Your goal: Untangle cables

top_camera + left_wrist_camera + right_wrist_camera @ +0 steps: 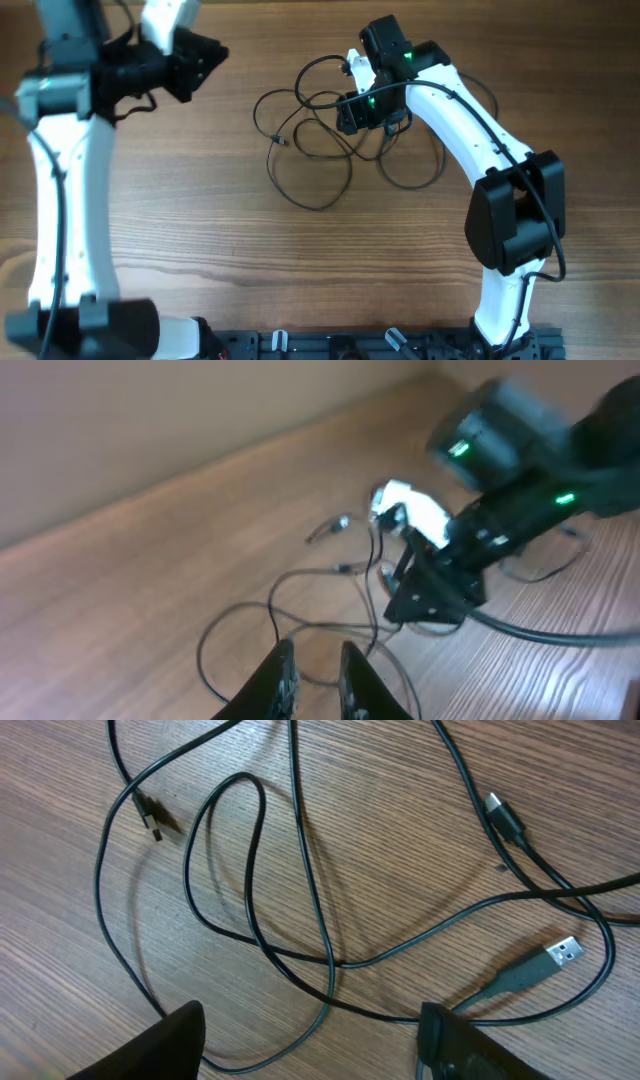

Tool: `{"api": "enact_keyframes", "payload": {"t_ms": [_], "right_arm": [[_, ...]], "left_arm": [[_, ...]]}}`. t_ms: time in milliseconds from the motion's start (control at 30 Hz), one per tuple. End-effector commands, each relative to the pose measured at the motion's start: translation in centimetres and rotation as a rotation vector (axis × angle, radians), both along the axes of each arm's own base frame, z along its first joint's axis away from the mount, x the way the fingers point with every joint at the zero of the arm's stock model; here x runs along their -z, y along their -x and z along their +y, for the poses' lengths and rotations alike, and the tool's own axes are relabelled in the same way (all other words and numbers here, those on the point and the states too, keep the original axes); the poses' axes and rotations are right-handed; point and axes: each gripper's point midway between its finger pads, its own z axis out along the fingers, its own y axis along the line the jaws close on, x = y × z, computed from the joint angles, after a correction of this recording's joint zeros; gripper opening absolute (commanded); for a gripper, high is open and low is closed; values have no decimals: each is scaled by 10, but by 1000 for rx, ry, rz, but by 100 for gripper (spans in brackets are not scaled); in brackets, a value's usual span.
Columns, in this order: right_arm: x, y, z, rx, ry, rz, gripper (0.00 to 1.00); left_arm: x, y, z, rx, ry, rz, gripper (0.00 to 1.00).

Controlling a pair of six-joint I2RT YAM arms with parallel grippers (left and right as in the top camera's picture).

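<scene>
On worktop [200, 200]: cables [310, 140] tangled, count unclear | right fingers [190, 1030] spread | left fingers [285, 680] nearly together, empty

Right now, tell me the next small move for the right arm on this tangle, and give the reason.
Probably lower the right gripper straight down and close on a strand. Its jaws stand open just above the cables, holding nothing, and crossing loops lie on the table between the fingers. The left gripper sits off to the side, nearly shut and empty, so the first pull likely falls to the right.
</scene>
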Motion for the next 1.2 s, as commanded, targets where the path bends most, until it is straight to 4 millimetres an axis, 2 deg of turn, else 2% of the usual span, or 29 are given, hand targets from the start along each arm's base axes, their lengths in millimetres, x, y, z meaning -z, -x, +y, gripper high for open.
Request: {"api": "enact_keyframes", "payload": {"t_ms": [0, 33, 200, 333, 667, 767, 867, 933, 1167], "right_arm": [[12, 2, 10, -31, -14, 14, 76], [11, -2, 11, -26, -8, -7, 77], [10, -13, 12, -21, 1, -58, 78], [8, -17, 14, -23, -5, -76, 79], [9, -16, 14, -74, 0, -91, 81], [9, -16, 15, -98, 3, -99, 82], [10, -13, 16, -127, -5, -96, 83], [14, -10, 17, -137, -10, -88, 83], [29, 0, 22, -145, -54, -53, 82]], "left_arm": [[42, -18, -14, 7, -68, 85, 16], [56, -24, -19, -1, -99, 107, 16], [82, -40, -23, -72, -243, 119, 12], [90, -40, -30, -73, -288, 124, 11], [104, -52, -15, -204, -356, 144, 6], [120, -53, -11, -241, -358, 166, 6], [141, -48, -18, -223, -362, 188, 6], [148, -47, -22, -214, -362, 189, 7], [148, -49, -26, -219, -344, 182, 8]]}}
